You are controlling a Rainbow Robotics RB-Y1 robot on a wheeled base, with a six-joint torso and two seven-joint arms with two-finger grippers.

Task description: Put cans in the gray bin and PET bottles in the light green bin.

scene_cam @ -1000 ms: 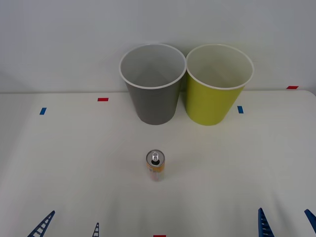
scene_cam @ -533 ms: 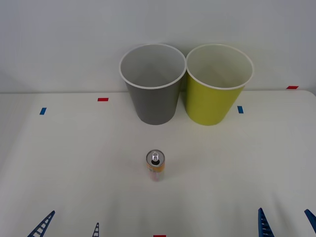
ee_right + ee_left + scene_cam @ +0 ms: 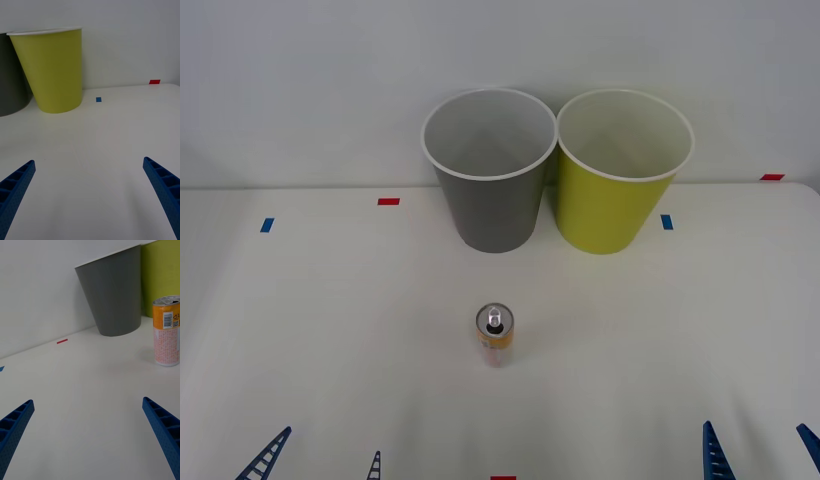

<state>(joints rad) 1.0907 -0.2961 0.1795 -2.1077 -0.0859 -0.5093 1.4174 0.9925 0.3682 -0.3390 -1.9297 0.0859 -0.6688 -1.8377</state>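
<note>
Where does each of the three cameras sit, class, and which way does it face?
Front view: above the arms, looking forward and down at the table, the can, the gray bin and the light green bin; blue fingertips of the left gripper and right gripper at the near edge.
Left wrist view: low on the left arm, facing the can and gray bin; left gripper open.
Right wrist view: low on the right arm, facing the light green bin; right gripper open.
Shared: both bins.

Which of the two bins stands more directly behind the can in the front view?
The gray bin, nearly in line behind the upright can. The light green bin stands beside it, off toward the robot's right.
</note>
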